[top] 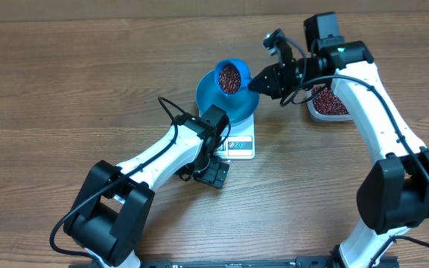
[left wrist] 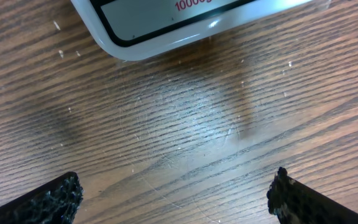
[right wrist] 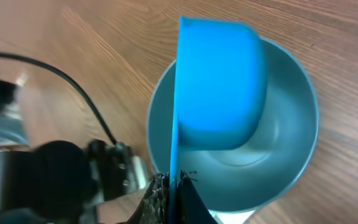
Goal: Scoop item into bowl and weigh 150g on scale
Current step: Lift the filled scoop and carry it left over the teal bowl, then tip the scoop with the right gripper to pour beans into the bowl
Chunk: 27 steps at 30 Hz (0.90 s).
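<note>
right claw (right wrist: 169, 186) clamps a scoop (right wrist: 219, 81) of beans (top: 229, 77) over the bowl (right wrist: 291, 124); left claw (left wrist: 176, 193) gapes wide, empty.

Scale (top: 241, 143): small, white, square, flat on the table, display edge toward the arm bases.
Bowl (top: 208, 98): round, deep blue, upright on the scale, overhanging it.
Beans (top: 229, 77): dark red-brown. One load sits in a tilted scoop (top: 234, 62) above the scale, and more lie in a tub (top: 326, 114) to the right of the scale.
</note>
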Tool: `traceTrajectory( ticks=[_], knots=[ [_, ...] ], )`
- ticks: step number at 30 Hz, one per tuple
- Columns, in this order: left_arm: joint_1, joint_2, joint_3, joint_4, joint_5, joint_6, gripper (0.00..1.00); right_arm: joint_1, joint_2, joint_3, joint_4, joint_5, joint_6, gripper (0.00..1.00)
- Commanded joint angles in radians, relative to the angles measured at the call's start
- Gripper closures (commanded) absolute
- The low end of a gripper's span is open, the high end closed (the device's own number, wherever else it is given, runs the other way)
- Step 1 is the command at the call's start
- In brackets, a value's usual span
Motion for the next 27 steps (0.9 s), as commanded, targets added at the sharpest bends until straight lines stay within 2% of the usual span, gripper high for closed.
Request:
traceTrajectory(
  ticks=[1, 5, 27],
  knots=[
    [0.0, 0.006, 0.01, -0.002, 0.0, 0.016, 0.0, 0.032, -0.025, 0.023, 0.01, 0.093, -0.116, 0.96],
    [0.0, 0.006, 0.01, -0.002, 0.0, 0.016, 0.0, 0.067, -0.025, 0.023, 0.013, 0.183, -0.145, 0.96],
    [0.0, 0.006, 0.01, -0.002, 0.0, 0.016, 0.01, 0.077, -0.029, 0.023, 0.116, 0.185, -0.163, 0.96]
  ],
)
